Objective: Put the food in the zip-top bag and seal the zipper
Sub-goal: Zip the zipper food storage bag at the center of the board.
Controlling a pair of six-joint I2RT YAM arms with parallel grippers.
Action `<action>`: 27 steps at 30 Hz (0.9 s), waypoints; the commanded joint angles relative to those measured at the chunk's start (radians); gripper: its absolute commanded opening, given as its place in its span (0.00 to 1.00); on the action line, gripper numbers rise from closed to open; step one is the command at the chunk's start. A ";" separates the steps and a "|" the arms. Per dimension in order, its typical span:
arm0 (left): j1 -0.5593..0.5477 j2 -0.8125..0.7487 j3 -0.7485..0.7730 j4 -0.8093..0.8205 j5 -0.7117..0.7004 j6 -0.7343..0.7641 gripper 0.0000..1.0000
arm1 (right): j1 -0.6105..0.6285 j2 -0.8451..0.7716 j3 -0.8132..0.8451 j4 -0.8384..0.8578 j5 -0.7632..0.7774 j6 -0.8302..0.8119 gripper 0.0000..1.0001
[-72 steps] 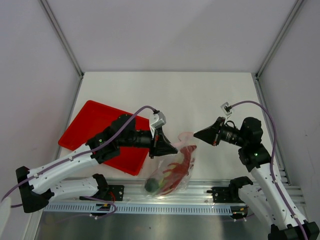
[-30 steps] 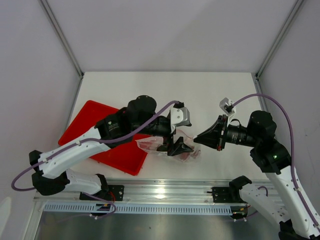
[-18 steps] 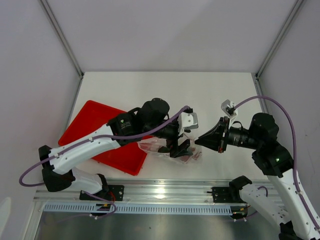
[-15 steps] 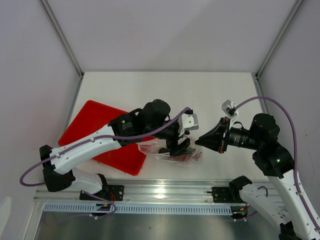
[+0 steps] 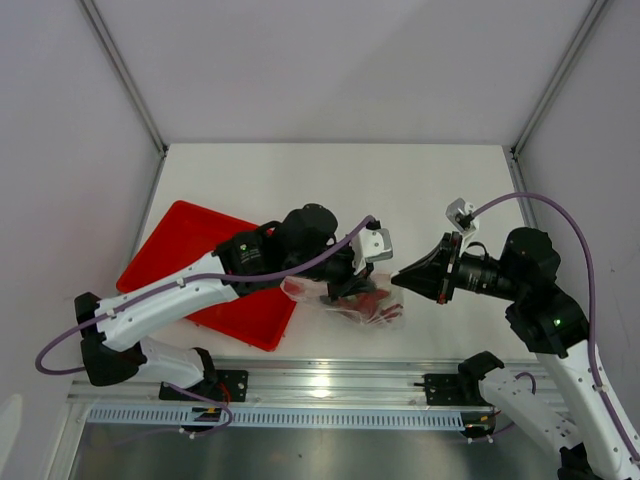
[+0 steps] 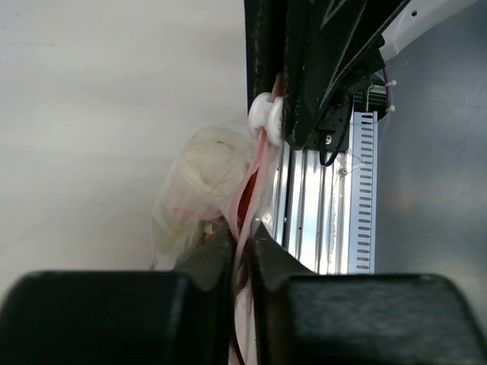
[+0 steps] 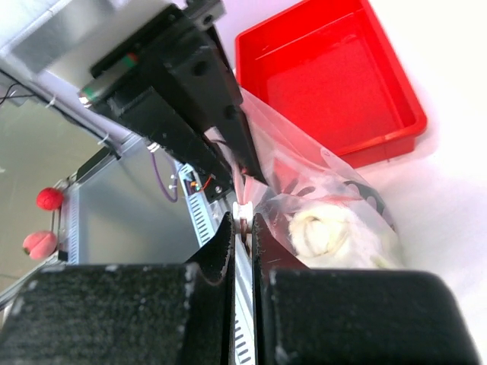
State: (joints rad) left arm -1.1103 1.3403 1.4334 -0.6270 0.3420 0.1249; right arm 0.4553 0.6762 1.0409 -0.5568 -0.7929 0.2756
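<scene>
- The zip-top bag [image 7: 319,198] is found near 6 o'clock on the table [image 5: 420,190] in the overhead view. It is strung between the two grippers, with the red tray [image 5: 190,265] at its 9 o'clock.
- The lobster [image 5: 372,305] and the white leek [image 7: 327,228] are seen inside the bag. The third food cannot be made out.
- The left gripper [image 6: 242,247] is drawn almost fully together, with only the thin zipper [image 6: 259,163] pinched between its jaws.
- The right gripper [image 7: 242,228] is closed tight on the zipper's white slider, nearer the bag's 3 o'clock end.
- Sealing is judged to be the step in hand, with the food apparently loaded and the mouth edge gripped at two places.
- The left pinch is best used as a fixed anchor while the right gripper draws the slider along the strip.
- The strip should be pulled straight and taut between the grippers, so that both tracks are pressed together rather than folded.
- Pressure should be firm enough to hold the slider, which presses the tracks shut as it moves.
- Loose film and the lobster's legs should be watched, since anything caught in the track would likely leave a gap.
</scene>
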 commanded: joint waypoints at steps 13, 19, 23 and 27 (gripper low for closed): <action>0.012 -0.061 0.004 0.020 -0.068 -0.117 0.01 | 0.003 0.042 -0.010 0.011 0.072 -0.019 0.39; 0.017 -0.047 0.025 0.006 -0.046 -0.162 0.01 | 0.003 0.014 -0.088 0.081 0.050 -0.003 0.44; 0.020 -0.049 0.024 0.004 -0.040 -0.163 0.00 | 0.003 0.005 -0.113 0.133 0.005 0.004 0.43; 0.023 -0.047 0.027 0.009 -0.015 -0.165 0.01 | 0.005 -0.009 -0.136 0.204 -0.023 0.013 0.42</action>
State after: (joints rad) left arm -1.0962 1.3144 1.4300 -0.6411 0.2951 -0.0200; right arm 0.4564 0.6849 0.9127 -0.4618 -0.7750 0.2787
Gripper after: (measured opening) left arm 0.006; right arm 0.425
